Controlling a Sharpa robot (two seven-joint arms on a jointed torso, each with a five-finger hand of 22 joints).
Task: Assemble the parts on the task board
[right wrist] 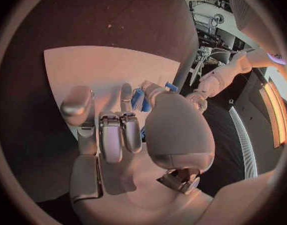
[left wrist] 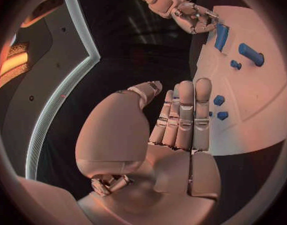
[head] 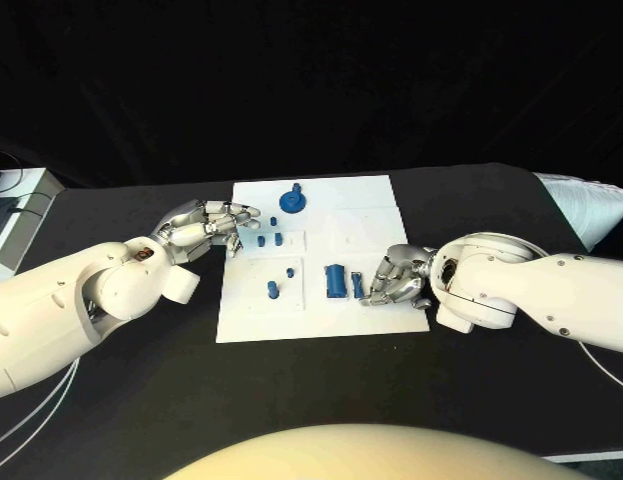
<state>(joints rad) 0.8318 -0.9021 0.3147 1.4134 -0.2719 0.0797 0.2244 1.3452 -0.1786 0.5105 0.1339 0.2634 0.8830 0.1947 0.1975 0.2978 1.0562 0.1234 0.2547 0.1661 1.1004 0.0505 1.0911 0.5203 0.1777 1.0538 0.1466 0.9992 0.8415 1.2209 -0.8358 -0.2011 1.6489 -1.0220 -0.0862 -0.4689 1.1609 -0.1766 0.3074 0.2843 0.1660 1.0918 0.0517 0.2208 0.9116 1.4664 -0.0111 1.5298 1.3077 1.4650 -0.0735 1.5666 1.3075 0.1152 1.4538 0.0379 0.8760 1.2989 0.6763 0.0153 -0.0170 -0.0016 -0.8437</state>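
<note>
One task board [head: 354, 222]; left hand [head: 205, 228] empty, fingers apart; right hand [head: 398, 277] grip unclear.

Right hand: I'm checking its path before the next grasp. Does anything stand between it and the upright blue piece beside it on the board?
Nothing visible does. The right hand sits at the task board edge, right beside the upright blue piece, fingers toward it.
</note>
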